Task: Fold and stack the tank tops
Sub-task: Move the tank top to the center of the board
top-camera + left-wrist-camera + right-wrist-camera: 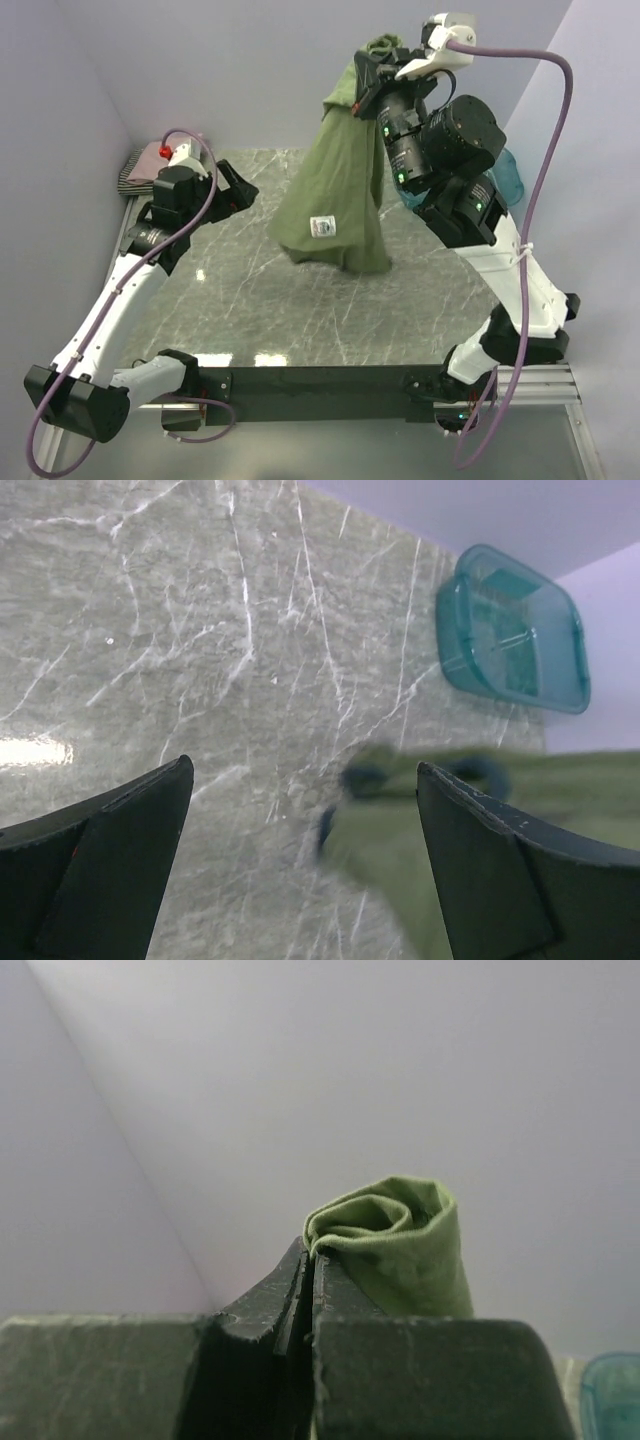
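My right gripper (366, 72) is raised high at the back and shut on the olive-green tank top (335, 195), which hangs down with its hem near the marble table. Its pinched fold shows in the right wrist view (395, 1230) above the closed jaws. My left gripper (240, 190) is open and empty, well above the table left of the hanging cloth; in its wrist view the blurred green cloth with navy trim (400, 820) lies ahead between the fingers (490, 860). Folded pink and striped tank tops (150, 163) sit stacked at the far left.
A see-through teal tub (515, 630) stands at the far right of the table, partly hidden behind my right arm in the top view (508, 172). The grey marble table (240, 290) is bounded by lilac walls at the back and sides.
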